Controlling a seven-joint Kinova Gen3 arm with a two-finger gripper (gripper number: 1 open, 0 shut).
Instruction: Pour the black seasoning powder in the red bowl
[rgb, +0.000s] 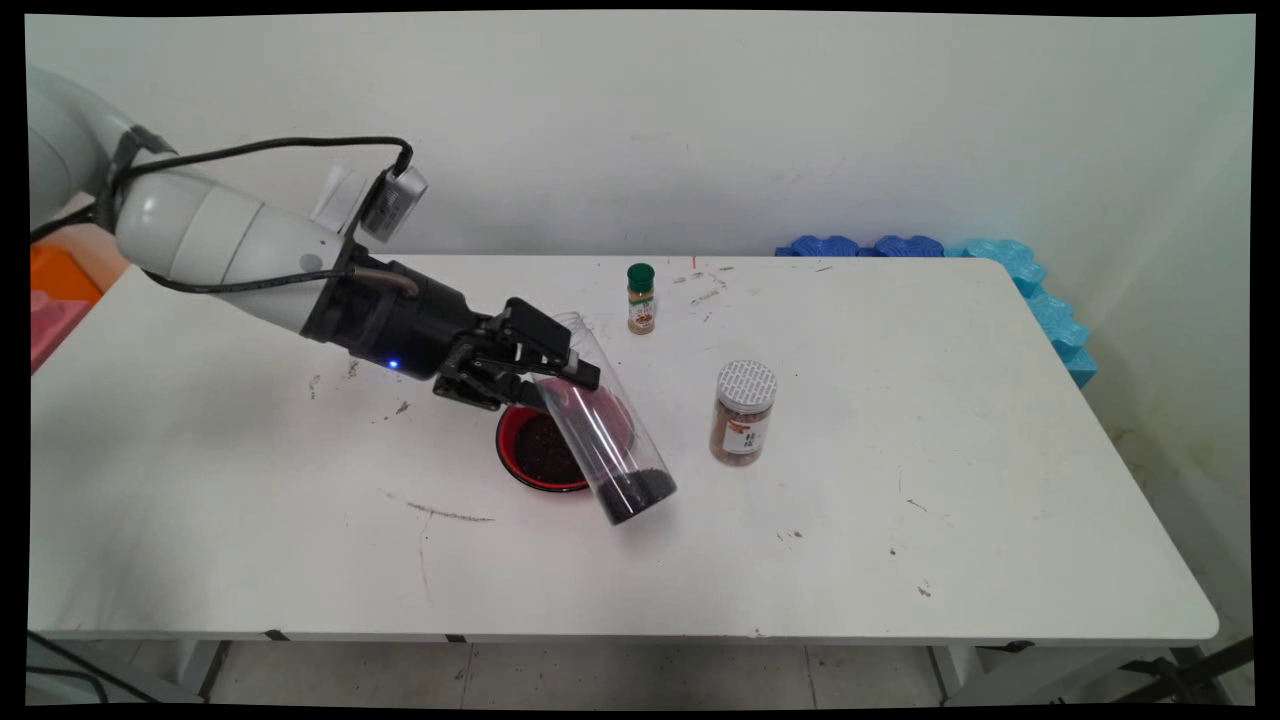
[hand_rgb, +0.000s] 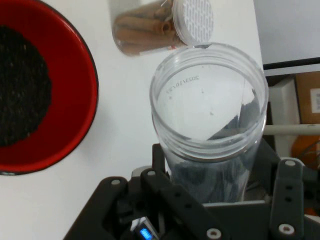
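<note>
Jar (rgb: 603, 430) nearest, clear, tilted: base with dark grains low and near-right, open mouth up and far-left. Gripper (rgb: 545, 372) jaws closed across its upper body, holding it. Red bowl (rgb: 512, 440) of dark grains sits just behind and left; lidded spice jar (rgb: 743, 412) right.

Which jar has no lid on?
The clear jar held tilted in the gripper. Its mouth is open; the green-capped jar and white-lidded jar stand closed.

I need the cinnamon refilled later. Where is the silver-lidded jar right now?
In the main view the silver-lidded jar stands upright right of table centre, just right of the red bowl and tilted clear jar.
</note>
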